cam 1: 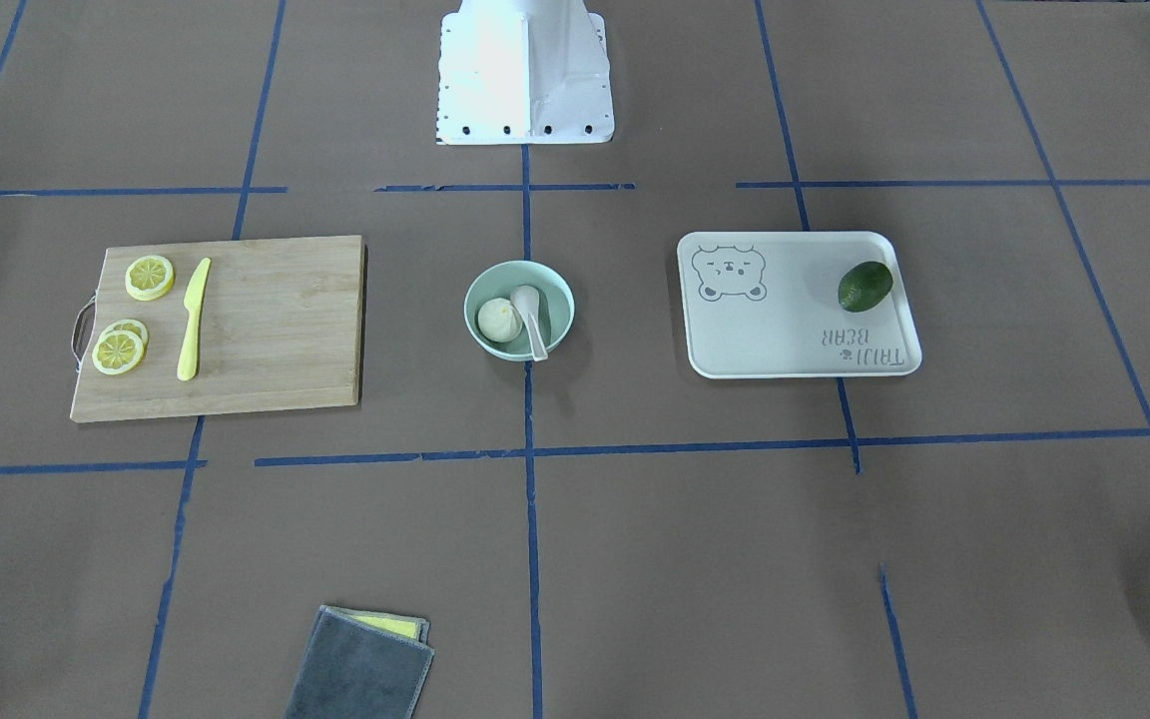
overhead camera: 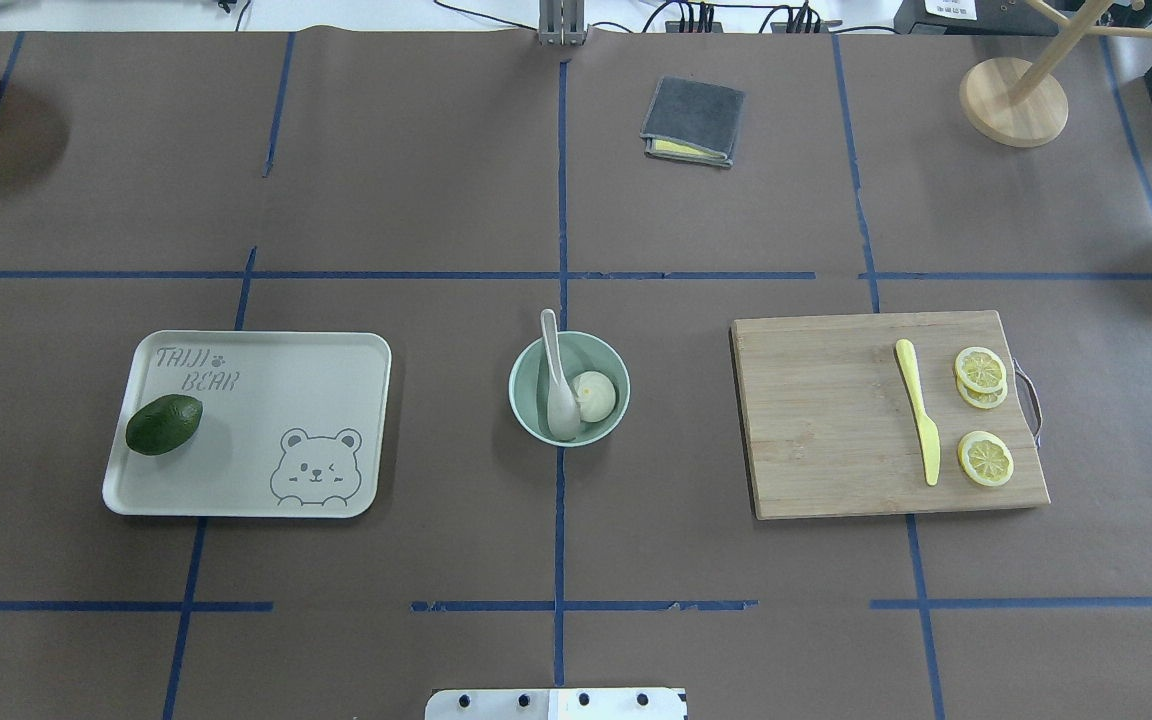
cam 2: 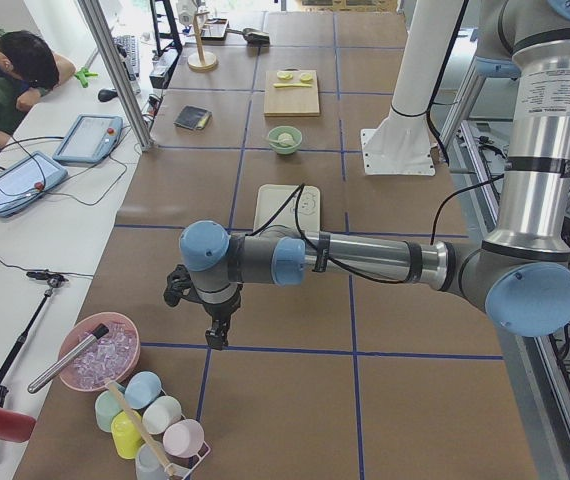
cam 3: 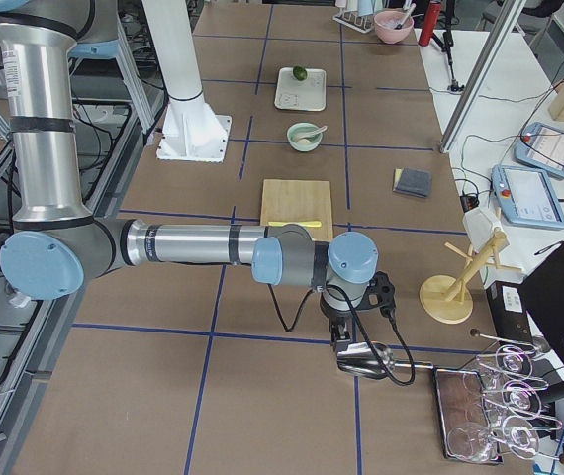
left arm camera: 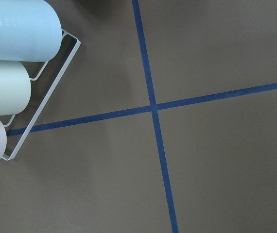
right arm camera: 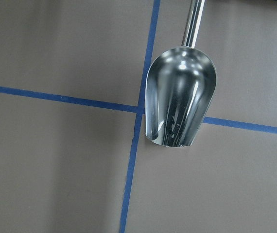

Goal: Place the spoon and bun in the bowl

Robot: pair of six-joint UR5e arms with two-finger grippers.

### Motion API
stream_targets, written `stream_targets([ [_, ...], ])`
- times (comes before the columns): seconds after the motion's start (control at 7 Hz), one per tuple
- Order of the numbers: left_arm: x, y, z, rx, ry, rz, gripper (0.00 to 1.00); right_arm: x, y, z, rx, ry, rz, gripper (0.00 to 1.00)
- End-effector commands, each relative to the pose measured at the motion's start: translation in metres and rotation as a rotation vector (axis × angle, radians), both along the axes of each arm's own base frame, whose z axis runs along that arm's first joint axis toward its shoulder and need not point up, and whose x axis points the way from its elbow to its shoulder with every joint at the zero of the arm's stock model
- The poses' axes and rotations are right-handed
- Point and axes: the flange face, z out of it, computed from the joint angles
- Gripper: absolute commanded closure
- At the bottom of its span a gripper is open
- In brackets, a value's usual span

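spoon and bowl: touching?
Touching. The overhead view shows the spoon lying inside the bowl, with its handle leaning across the far rim and no gap.

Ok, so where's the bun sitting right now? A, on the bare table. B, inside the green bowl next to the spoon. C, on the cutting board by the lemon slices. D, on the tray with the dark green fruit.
B: the overhead view shows the bun lying inside the bowl, beside the spoon, whose handle sticks out over the rim.
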Motion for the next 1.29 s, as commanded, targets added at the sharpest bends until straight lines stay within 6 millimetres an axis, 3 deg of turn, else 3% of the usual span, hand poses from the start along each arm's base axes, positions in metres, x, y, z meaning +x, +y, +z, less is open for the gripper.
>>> stream_targets([
  [0.0, 0.000, 0.000, 0.000, 0.000, -0.001, 0.000, 0.00, 0.001, 0.002, 0.004, -0.048, 0.003, 0.042, 0.00],
  [0.29, 0.000, 0.000, -0.001, 0.003, -0.001, 0.000, 0.00, 0.001, 0.003, 0.007, -0.083, -0.002, 0.071, 0.00],
  [0.57, 0.000, 0.000, -0.003, 0.006, -0.001, 0.000, 0.00, 0.000, 0.014, 0.024, -0.040, -0.004, 0.081, 0.00],
  [1.14, 0.000, 0.000, -0.003, 0.006, -0.001, 0.000, 0.00, -0.001, 0.014, 0.022, -0.041, -0.021, 0.090, 0.00],
])
